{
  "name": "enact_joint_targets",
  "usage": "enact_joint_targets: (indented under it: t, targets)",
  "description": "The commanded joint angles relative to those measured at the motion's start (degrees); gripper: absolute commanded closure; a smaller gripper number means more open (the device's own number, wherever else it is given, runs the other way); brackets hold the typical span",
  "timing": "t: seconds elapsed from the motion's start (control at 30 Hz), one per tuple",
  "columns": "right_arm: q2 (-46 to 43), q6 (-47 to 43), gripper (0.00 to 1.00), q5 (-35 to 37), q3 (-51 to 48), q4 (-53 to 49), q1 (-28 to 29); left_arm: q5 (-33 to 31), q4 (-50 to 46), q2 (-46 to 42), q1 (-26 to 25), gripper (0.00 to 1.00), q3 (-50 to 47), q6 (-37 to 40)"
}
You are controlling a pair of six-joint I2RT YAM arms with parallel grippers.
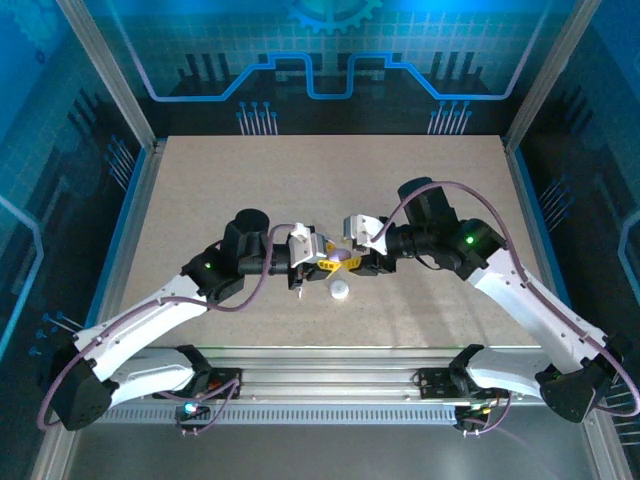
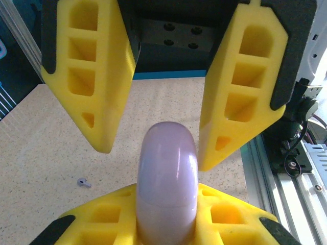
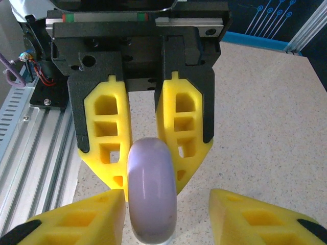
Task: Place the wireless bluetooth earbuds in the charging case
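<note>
My left gripper (image 2: 166,196) is shut on a pale purple charging case (image 2: 166,173), closed and held on edge above the table. In the right wrist view the same case (image 3: 152,194) stands between the fingers of my right gripper (image 3: 166,199), which is open, with a wide gap on the case's right side. The two grippers meet nose to nose over the table's middle, left gripper (image 1: 318,262) and right gripper (image 1: 352,252). One tiny pale purple earbud (image 2: 83,182) lies on the table to the left below the case.
A small white round puck (image 1: 340,291) lies on the speckled table (image 1: 300,180) just in front of the grippers. An aluminium rail (image 1: 330,365) runs along the near edge. Blue walls enclose the back and sides.
</note>
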Motion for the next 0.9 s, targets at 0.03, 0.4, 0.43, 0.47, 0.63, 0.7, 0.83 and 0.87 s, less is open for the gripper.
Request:
enact_joint_targets:
  t: [0.03, 0.4, 0.43, 0.47, 0.63, 0.7, 0.83, 0.87]
  targets:
    - [-0.2, 0.6, 0.55, 0.5, 0.8, 1.7, 0.9, 1.4, 1.1, -1.1, -0.4, 0.76, -0.5, -0.4]
    - [-1.4, 1.1, 0.58, 4.7, 1.2, 3.9, -0.5, 1.6, 0.5, -1.1, -0.4, 0.76, -0.5, -0.7]
    - [-1.5, 1.2, 0.58, 4.7, 1.2, 4.0, -0.6, 1.6, 0.5, -1.1, -0.5, 0.77, -0.5, -0.7]
    - [-1.7, 1.3, 0.58, 4.7, 1.2, 4.2, -0.8, 1.6, 0.4, -1.1, -0.5, 0.77, -0.5, -0.7]
    - [-2.6, 1.8, 0.58, 4.7, 1.1, 5.2, -1.9, 1.6, 0.4, -0.9, -0.4, 0.76, -0.5, -0.7]
    - [-2.9, 2.1, 0.58, 4.7, 0.9, 5.7, -2.3, 1.6, 0.4, -0.9, -0.5, 0.77, -0.5, -0.7]
    - [-3.5, 2.6, 0.58, 4.9, 0.5, 6.5, -2.8, 1.6, 0.5, -0.8, -0.4, 0.77, -0.4, -0.8]
    - [-3.6, 2.9, 0.58, 5.2, 0.4, 6.9, -3.0, 1.6, 0.5, -0.9, -0.5, 0.77, -0.3, -0.8]
